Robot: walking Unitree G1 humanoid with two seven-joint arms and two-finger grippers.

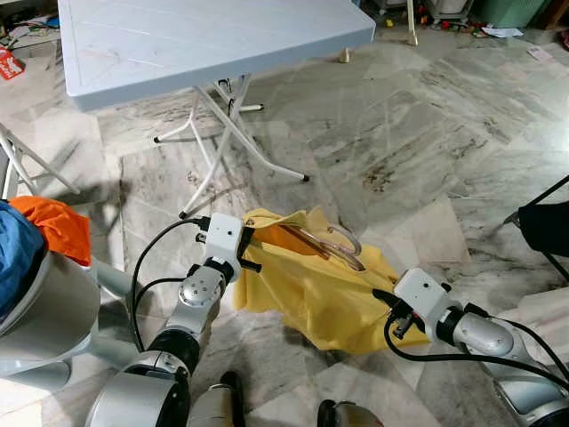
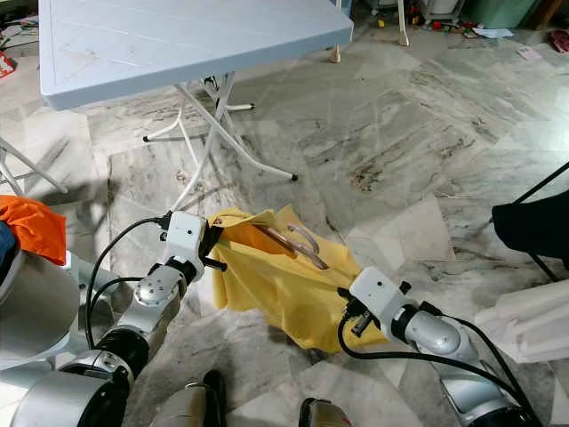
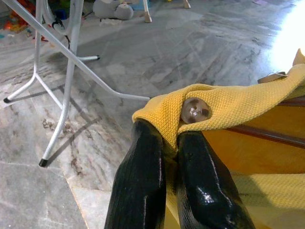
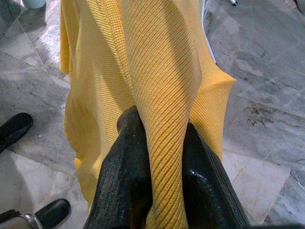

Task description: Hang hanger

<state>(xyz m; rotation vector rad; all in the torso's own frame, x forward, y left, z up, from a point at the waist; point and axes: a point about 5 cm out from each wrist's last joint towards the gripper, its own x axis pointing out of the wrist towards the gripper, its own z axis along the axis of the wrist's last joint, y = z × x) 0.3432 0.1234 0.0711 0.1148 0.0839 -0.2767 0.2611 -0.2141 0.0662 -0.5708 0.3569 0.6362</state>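
1. A grey-veined marble floor (image 1: 427,133) is seen throughout, with a pale blue folding surface (image 1: 196,40) on white legs (image 1: 222,133) standing at the far left.
2. At the near left edge, orange and blue clothes (image 1: 40,231) are piled beside the robot's body.
3. The left claw (image 1: 245,242) is clenched on the corner of a yellow knitted garment (image 1: 311,294), with the round end of the hanger seen at its fingertips.
4. A brown hanger (image 1: 316,242) is lodged in the garment's neck, held above the floor between the two arms.
5. The right claw (image 4: 157,143) is clenched on a fold of the garment's lower edge.
6. A dark object (image 1: 544,227) is seen at the far right.
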